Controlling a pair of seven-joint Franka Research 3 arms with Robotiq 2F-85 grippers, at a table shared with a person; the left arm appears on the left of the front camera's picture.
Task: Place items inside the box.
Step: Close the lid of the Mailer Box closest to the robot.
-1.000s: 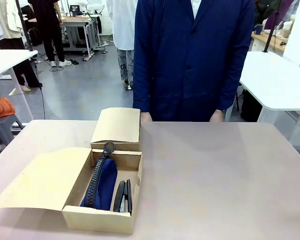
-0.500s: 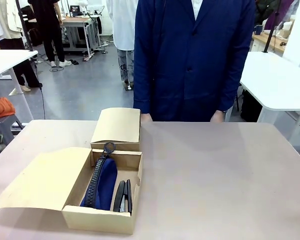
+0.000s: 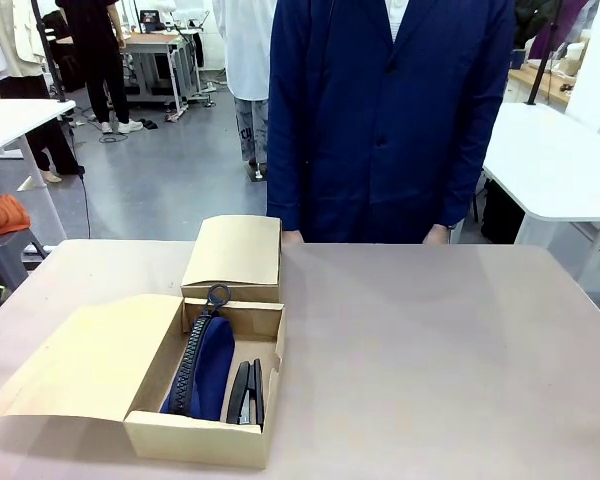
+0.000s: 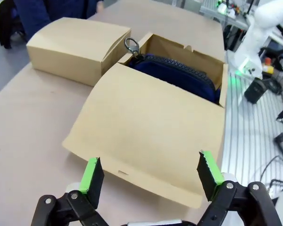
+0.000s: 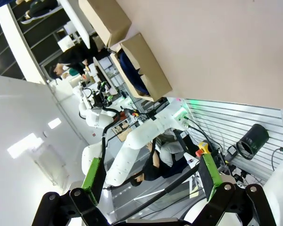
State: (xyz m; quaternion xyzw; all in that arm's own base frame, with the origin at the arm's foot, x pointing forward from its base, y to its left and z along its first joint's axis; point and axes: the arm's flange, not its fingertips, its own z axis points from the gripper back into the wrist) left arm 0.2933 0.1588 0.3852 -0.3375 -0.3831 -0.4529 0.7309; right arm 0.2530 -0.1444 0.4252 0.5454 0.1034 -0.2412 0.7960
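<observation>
In the box (image 3: 202, 438), navy pouch (image 3: 207, 367) and stapler (image 3: 246, 392) unmoved, both end effectors (image 4: 151, 175) (image 5: 151, 178) released.

White robot arm (image 5: 132, 146), black gripper fingers (image 4: 91, 176) with ribbed green pads; person (image 3: 390, 110) in navy buttoned coat.

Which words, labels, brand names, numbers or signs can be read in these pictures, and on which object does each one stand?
No text can be read.
Larger brown cardboard box with open flap lid: plain, no print.
Smaller closed brown cardboard box: plain, no print.
Navy zip pouch inside the larger box: no lettering shows on the visible side.
Black staplers beside it: no readable mark.
Background equipment in the right wrist view: too small and blurred to read.
</observation>
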